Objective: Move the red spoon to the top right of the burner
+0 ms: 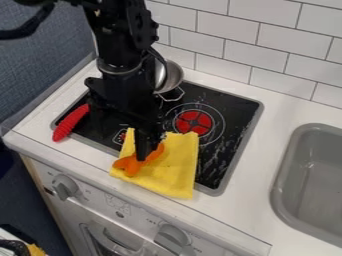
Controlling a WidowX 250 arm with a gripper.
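The red, ribbed, plastic-looking spoon lies at the frame's left, over the edge of the black cooktop; likely light and stiff, best pinched mid-length across its ridges. Beyond, at lower centre, the black gripper meets an orange lumpy object on the yellow cloth, whether open or clamped I can't tell.

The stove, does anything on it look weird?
Yes. The yellow cloth lies partly on the stove, right by the red burner, an odd spot for cloth. White streaks on it look like scratches or smears; I can't tell which.
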